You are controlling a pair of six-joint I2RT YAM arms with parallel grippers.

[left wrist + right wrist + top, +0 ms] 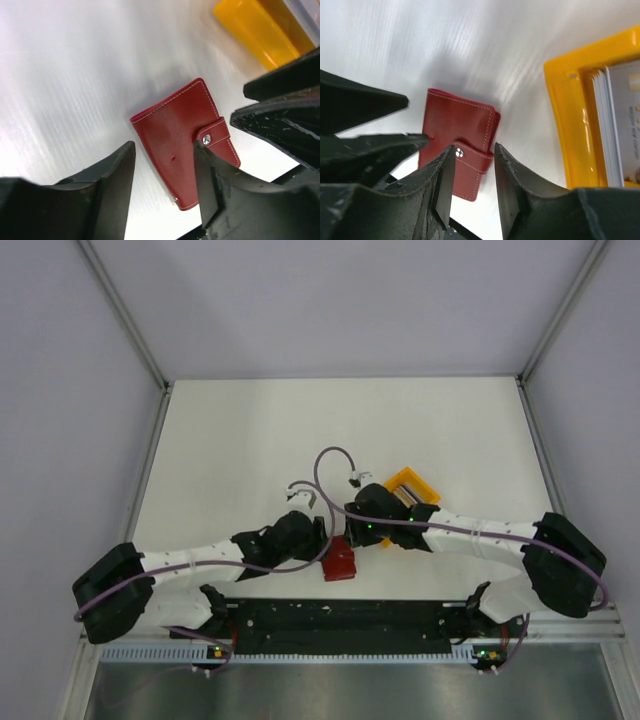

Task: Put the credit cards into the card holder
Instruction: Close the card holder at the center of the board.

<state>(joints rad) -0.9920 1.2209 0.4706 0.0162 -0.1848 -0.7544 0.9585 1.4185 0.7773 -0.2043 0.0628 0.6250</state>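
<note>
White table point(250, 440), pale grey walls on three sides. Near the front edge, close to the arm bases, a dark red card holder point(180, 145), lying flat and closed. White stitching around its cover. Snap tab point(212, 136) fastened across one long edge, silver stud showing.

Reaching in from the card holder's left, the left gripper point(164, 150). Black fingers point(115, 175) spread wide apart, poised over the red cover, nothing clamped. One tip right by the stud; touching the leather or just above it, impossible to tell.

Reaching in from the card holder's right, the right gripper point(474, 150). Fingers parted by a narrower gap, framing the tab from above, also clamped on nothing. Both grippers close together over the card holder, each visible at the edge of the other's wrist view.

Beyond the card holder and to its right, near but apart from it, a yellow bin point(565, 130). Inside the bin, the credit cards point(615, 115), standing on edge in a tight stack. Pale edges packed side by side, one grey face with small print turned outward.
</note>
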